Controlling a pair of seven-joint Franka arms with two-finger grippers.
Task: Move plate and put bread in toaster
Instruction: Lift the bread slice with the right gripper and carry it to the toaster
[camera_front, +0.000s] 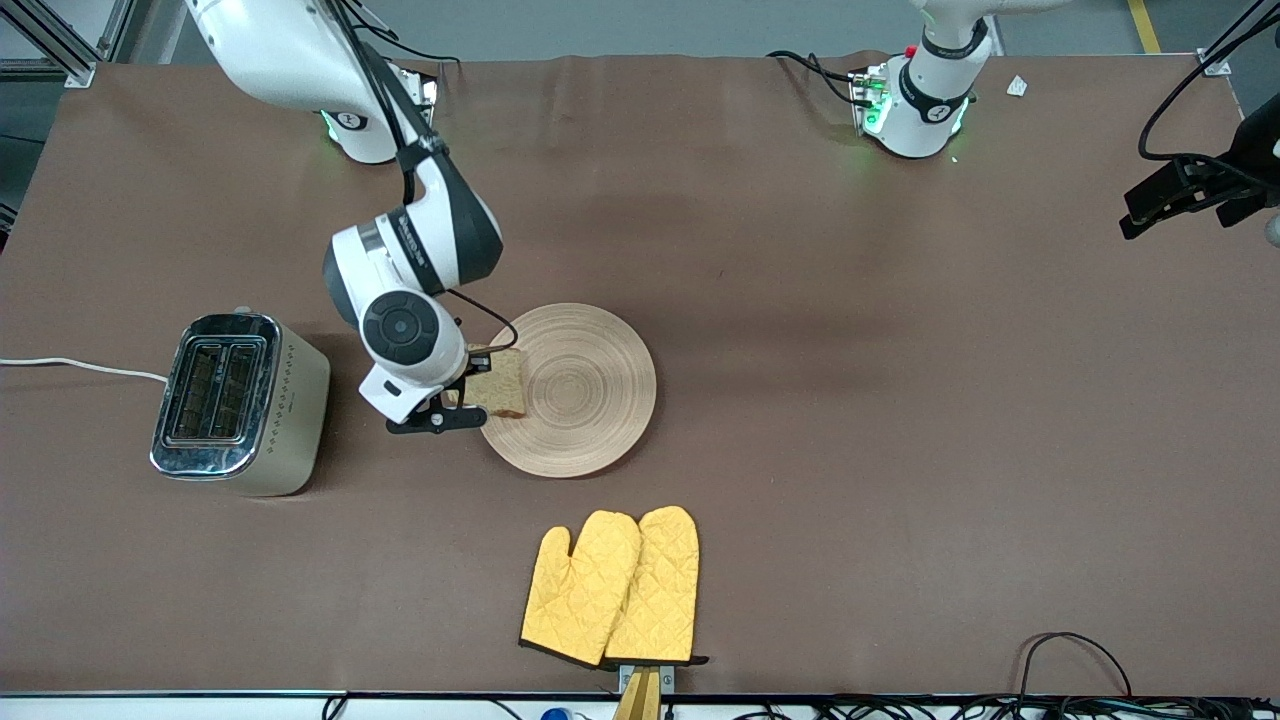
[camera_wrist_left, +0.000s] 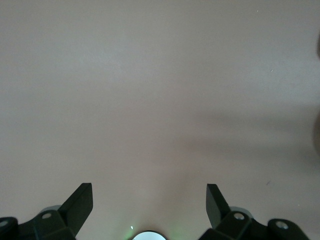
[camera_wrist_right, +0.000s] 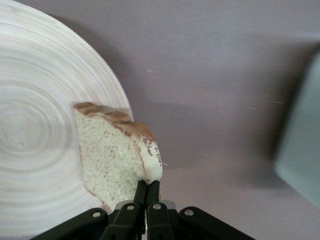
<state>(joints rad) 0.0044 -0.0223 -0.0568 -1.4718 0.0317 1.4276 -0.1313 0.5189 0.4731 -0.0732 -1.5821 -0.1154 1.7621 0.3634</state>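
Note:
My right gripper (camera_front: 470, 400) (camera_wrist_right: 148, 184) is shut on one edge of the bread (camera_front: 503, 383) (camera_wrist_right: 112, 155), a brown speckled slice with a darker crust. It holds the slice on edge over the rim of the plate (camera_front: 590, 390) (camera_wrist_right: 35, 100) on the toaster's side. The round tan wooden plate lies mid-table. The toaster (camera_front: 240, 400), cream with a chrome top and two empty slots, stands toward the right arm's end; its blurred side shows in the right wrist view (camera_wrist_right: 305, 150). My left gripper (camera_wrist_left: 149, 192) is open and empty over bare brown table.
A pair of yellow oven mitts (camera_front: 612, 588) lies nearer the front camera than the plate. The toaster's white cord (camera_front: 80, 367) runs off the table's end. A black device with cables (camera_front: 1195, 190) hangs at the left arm's end.

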